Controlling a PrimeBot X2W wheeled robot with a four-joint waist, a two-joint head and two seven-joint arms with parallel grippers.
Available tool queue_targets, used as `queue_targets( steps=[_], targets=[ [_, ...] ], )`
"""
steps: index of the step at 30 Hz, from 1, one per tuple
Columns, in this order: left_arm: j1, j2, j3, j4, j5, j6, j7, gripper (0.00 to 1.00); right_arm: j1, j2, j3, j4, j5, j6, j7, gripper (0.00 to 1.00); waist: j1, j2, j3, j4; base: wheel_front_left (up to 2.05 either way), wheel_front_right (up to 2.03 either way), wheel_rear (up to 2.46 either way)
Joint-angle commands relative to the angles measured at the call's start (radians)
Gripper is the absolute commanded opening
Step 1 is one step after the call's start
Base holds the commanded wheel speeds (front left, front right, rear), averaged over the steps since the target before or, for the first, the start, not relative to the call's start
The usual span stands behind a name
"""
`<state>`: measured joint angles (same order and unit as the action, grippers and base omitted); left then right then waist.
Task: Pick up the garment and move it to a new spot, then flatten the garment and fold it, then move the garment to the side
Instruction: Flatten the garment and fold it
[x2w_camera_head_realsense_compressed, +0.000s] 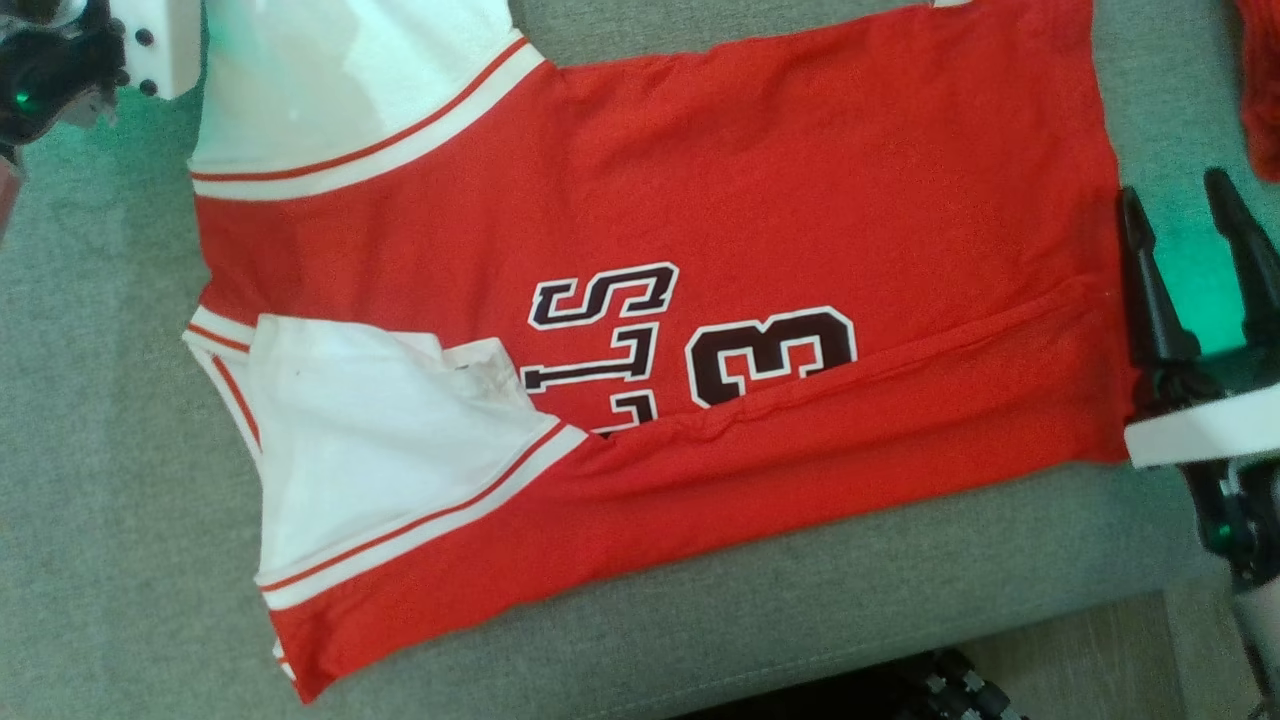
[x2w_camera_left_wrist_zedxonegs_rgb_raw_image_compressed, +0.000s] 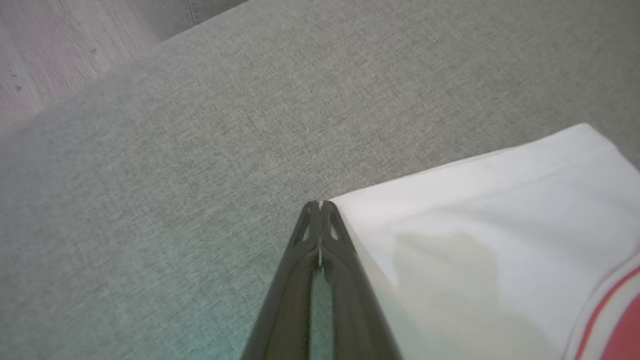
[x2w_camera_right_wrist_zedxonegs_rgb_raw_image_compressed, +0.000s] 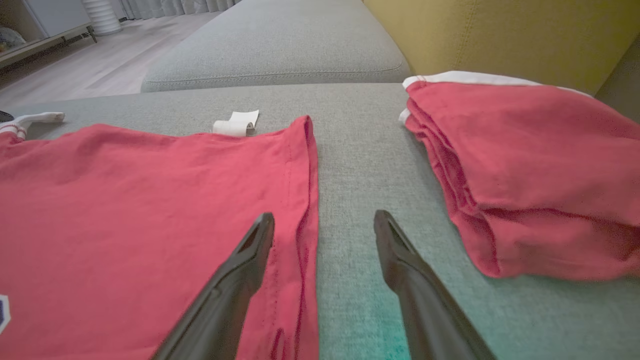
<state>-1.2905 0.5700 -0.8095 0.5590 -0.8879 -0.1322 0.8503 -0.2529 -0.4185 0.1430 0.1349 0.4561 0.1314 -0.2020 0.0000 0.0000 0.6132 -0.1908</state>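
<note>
well, my left claw (x2w_camera_left_wrist_zedxonegs_rgb_raw_image_compressed: 320, 202) is clenched, its two fingers tip to tip right at the corner of a white sleeve (x2w_camera_left_wrist_zedxonegs_rgb_raw_image_compressed: 475, 225). a sliver of white shows between them, but i cannot tell whether any cloth is truly pinched. my right claw (x2w_camera_right_wrist_zedxonegs_rgb_raw_image_compressed: 324, 216) is released, jaws wide, with one finger over the red hem and the other over the bare grey sofa (x2w_camera_right_wrist_zedxonegs_rgb_raw_image_compressed: 360, 150).

the jersey (x2w_camera_head_realsense_compressed: 800, 180) lies spread on the sofa seat, sleeves toward my left claw and hem toward my right. it is mostly flat. a long fold along the near side covers part of the dark lettering, and the near sleeve is tucked in over the chest.

i judge it light, soft and limp. it will sag and drag if lifted at one point, and thin cloth can slip out of narrow tips. corners and stitched edges look like the best holds: a sleeve corner on one side, the doubled hem on the other.

counting: one jersey laid out, with two white sleeves; one folded red pile (x2w_camera_right_wrist_zedxonegs_rgb_raw_image_compressed: 540, 175) just beyond my right claw; one small white label (x2w_camera_right_wrist_zedxonegs_rgb_raw_image_compressed: 237, 124) past the far side edge, near the hem.
</note>
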Motion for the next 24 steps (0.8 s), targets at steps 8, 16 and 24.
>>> queue_targets(
  steps=[8,16,24],
  targets=[
    [-0.029,0.046,0.020,-0.063,0.005,0.002,-0.075,0.00,-0.126,-0.046,0.052,0.002,0.038,-0.001,0.121,1.00,0.0000,0.0000,-0.003,0.007,0.00,0.00,0.00],
    [-0.040,0.060,-0.037,-0.106,-0.027,0.002,-0.103,0.00,-0.315,-0.063,0.103,0.094,0.048,-0.001,0.333,1.00,0.0000,0.0000,-0.018,0.035,0.00,0.00,0.00],
    [-0.057,0.070,-0.075,-0.119,-0.060,0.002,-0.122,0.00,-0.421,-0.036,0.159,0.180,0.083,-0.001,0.413,0.96,0.0000,0.0000,-0.019,0.051,0.00,0.00,0.00]
  ],
)
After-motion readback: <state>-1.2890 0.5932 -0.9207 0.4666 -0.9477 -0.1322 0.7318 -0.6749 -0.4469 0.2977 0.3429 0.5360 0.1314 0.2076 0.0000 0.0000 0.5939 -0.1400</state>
